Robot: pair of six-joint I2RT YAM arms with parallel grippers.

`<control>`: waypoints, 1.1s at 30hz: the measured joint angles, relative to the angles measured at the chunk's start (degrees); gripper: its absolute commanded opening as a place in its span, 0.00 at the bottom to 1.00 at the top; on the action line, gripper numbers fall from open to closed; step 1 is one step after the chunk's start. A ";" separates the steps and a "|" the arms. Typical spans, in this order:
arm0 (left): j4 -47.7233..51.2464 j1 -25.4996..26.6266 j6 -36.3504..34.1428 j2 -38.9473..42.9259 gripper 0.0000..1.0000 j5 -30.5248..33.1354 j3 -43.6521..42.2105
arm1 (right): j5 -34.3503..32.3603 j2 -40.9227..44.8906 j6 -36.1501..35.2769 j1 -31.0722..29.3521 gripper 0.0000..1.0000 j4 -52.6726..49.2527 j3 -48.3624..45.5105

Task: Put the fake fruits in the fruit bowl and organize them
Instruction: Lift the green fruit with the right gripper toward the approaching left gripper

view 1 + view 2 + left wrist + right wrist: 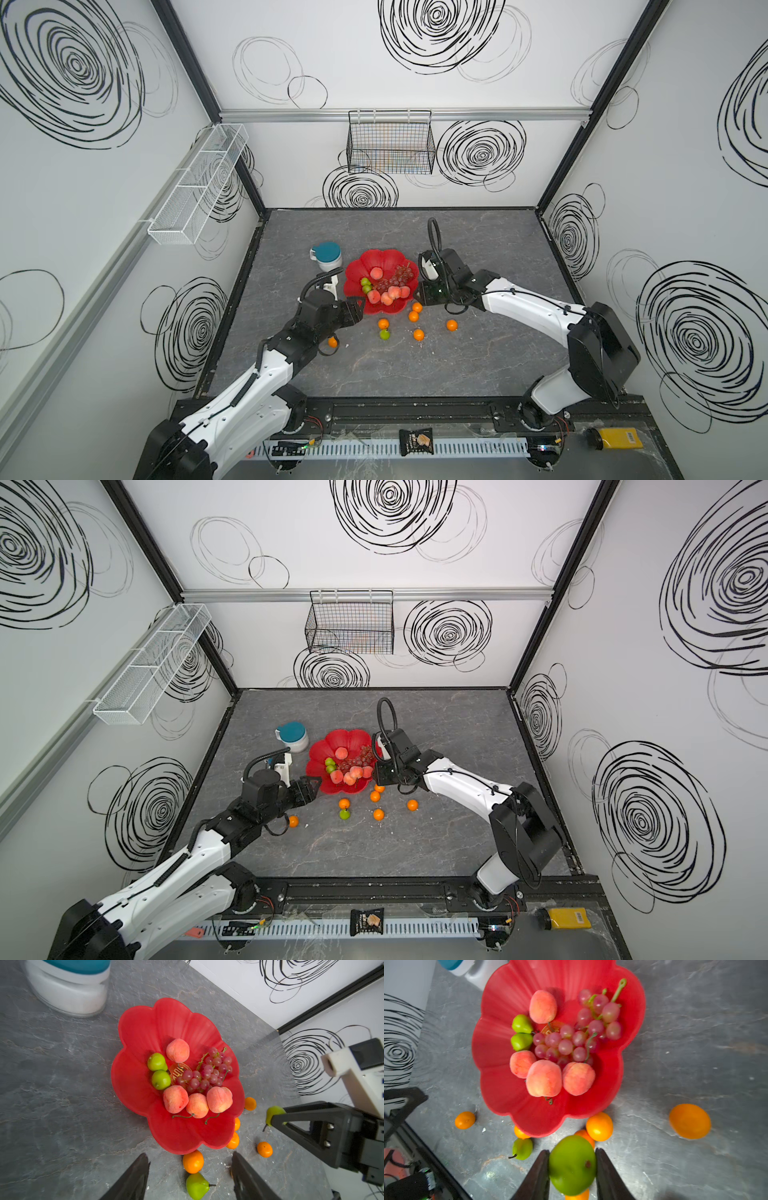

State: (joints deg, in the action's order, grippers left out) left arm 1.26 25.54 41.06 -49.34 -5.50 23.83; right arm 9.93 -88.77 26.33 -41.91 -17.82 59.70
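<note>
- We note right tool point(572, 1151) pinching green pear point(572, 1165); fruit bowl point(500, 1088) lies just left of it.
- Our left tool point(190, 1155) stands spread, empty, at bowl's near-left rim.

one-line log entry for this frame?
right gripper: shut on green pear, beside fruit bowl | left gripper: open, empty | in bowl: peaches, two pears, grapes | on table: oranges, one pear

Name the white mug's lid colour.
The white mug's lid is teal, clearest in a top view.
</note>
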 measured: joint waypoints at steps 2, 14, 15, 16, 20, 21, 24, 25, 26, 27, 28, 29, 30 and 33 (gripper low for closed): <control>-1.73 0.02 -0.02 0.33 0.65 -2.67 -0.83 | 1.18 0.00 0.74 -0.35 0.36 0.39 0.66; -16.15 5.38 1.46 -3.80 0.55 -15.10 -1.70 | 6.05 0.09 1.95 -2.19 0.37 2.45 2.56; -16.85 6.08 1.51 -4.70 0.54 -15.47 -1.66 | 6.45 0.22 1.90 -2.47 0.37 2.62 2.56; -17.51 6.73 1.55 -5.60 0.53 -15.78 -1.64 | 6.78 0.44 1.86 -2.73 0.37 2.82 2.56; -18.29 8.39 1.57 -8.55 0.48 -16.24 -1.22 | 7.45 1.60 1.46 -3.41 0.37 3.39 2.56; -18.29 8.68 1.57 -9.16 0.48 -16.24 -0.96 | 7.74 1.90 1.31 -3.52 0.37 3.50 2.56; -18.84 9.18 1.57 -9.88 0.45 -16.20 -0.52 | 8.50 2.49 0.74 -3.78 0.37 3.58 2.56; -18.99 9.27 1.57 -9.97 0.44 -16.17 -0.37 | 8.76 2.58 0.46 -3.78 0.37 3.61 2.56; -18.99 9.35 1.55 -9.97 0.43 -16.15 -0.20 | 9.07 2.60 0.20 -3.80 0.37 3.61 2.56; -19.10 9.35 1.55 -9.99 0.42 -16.13 0.02 | 9.49 2.60 -0.17 -3.82 0.37 3.58 2.56; -19.30 9.35 1.51 -9.99 0.42 -16.11 0.17 | 9.86 2.60 -0.52 -3.87 0.37 3.54 2.56; -19.37 9.35 1.49 -9.99 0.41 -16.11 0.31 | 10.14 2.60 -0.79 -3.91 0.37 3.52 2.56; -19.41 9.35 1.42 -9.99 0.40 -16.09 0.35 | 10.54 2.60 -1.11 -3.98 0.37 3.54 2.56; -19.37 9.35 1.36 -10.12 0.36 -16.04 0.42 | 11.43 2.60 -1.97 -4.28 0.37 3.50 2.56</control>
State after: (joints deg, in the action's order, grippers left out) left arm -18.11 34.89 42.41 -59.46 -21.54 24.25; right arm 21.37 -86.17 24.36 -46.19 -14.33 62.26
